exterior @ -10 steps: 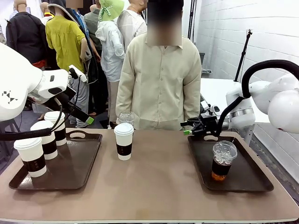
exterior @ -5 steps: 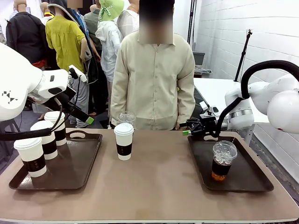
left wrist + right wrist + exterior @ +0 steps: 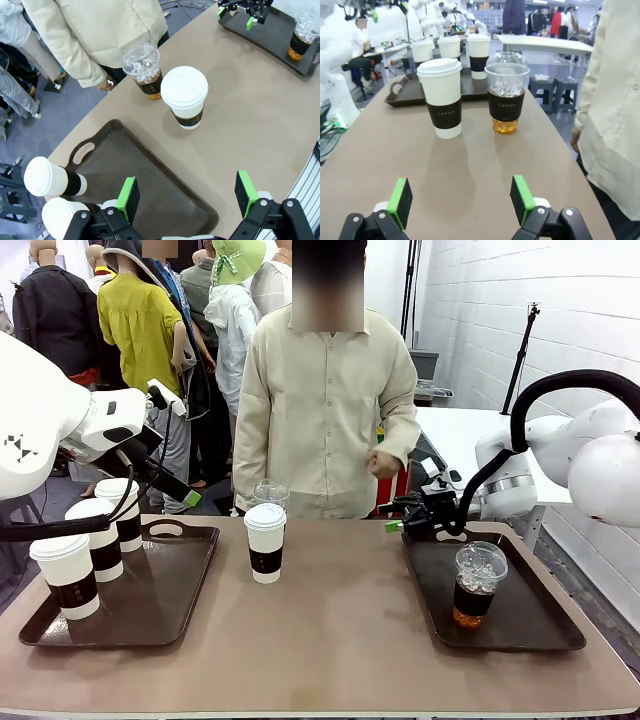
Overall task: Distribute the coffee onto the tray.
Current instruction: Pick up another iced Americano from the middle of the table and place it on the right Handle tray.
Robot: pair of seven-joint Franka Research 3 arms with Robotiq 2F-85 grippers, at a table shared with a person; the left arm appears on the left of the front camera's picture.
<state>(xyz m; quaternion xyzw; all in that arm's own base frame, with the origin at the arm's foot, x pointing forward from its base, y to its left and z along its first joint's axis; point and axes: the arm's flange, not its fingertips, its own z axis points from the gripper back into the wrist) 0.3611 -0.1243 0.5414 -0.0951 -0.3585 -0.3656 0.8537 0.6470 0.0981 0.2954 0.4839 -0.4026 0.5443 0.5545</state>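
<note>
A white paper cup (image 3: 265, 542) with a brown band stands mid-table, and a clear iced cup (image 3: 270, 492) is just behind it. Three more paper cups (image 3: 95, 538) sit on the left tray (image 3: 160, 600). Another iced cup (image 3: 478, 583) stands on the right tray (image 3: 525, 625). My left gripper (image 3: 185, 452) hangs open above the left tray's far end. In the left wrist view its pads (image 3: 127, 200) frame the tray (image 3: 150, 175), with the paper cup (image 3: 185, 95) and the iced cup (image 3: 144, 67) beyond. My right gripper (image 3: 400, 515) is open at the right tray's far left corner, facing the paper cup (image 3: 440, 97) and the iced cup (image 3: 506, 92).
A person in a beige shirt (image 3: 325, 410) stands at the far edge behind the two middle cups, one hand (image 3: 383, 462) raised at waist height. Bare brown tabletop (image 3: 330, 640) lies between the trays. Clothed mannequins stand behind at the left.
The person has shifted slightly to the left and lifted a hand to the waist. My right gripper has edged a little to the left. The left arm and the cups have stayed still.
</note>
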